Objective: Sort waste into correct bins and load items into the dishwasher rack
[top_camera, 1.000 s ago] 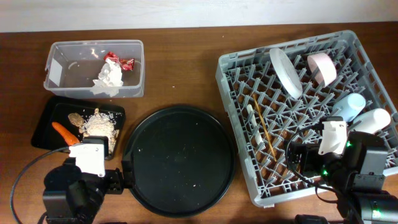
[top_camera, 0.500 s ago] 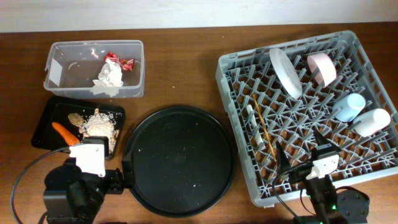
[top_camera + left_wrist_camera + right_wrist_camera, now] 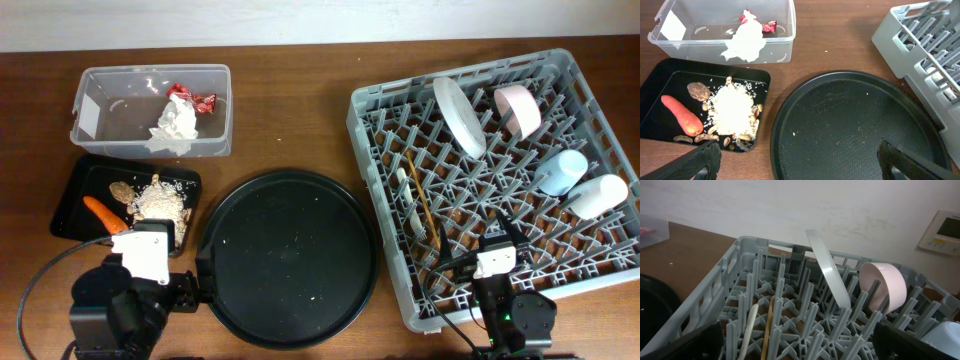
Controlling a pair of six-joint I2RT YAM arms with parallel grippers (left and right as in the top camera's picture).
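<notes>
The grey dishwasher rack (image 3: 372,110) holds the pale plate (image 3: 458,117), pink bowl (image 3: 518,110), light blue cup (image 3: 560,171), white cup (image 3: 598,194), a white utensil (image 3: 408,200) and chopsticks (image 3: 423,208). The clear tub (image 3: 215,110) holds a white napkin (image 3: 177,124) and red wrapper (image 3: 190,98). The shallow black tray (image 3: 72,195) holds rice (image 3: 160,200), the carrot (image 3: 103,213) and a brown lump (image 3: 698,90). My left gripper (image 3: 797,160) is open and empty at the table's front left. My right gripper (image 3: 797,340) is open and empty, low over the rack's front edge.
The large round black tray (image 3: 288,255) lies between the shallow tray and the rack, with only crumbs on it. Brown wooden table (image 3: 290,110) shows around everything. A white wall and a wall panel (image 3: 940,232) stand behind the rack.
My right arm has come down a little, still over the rack's front part. The left arm has not moved.
</notes>
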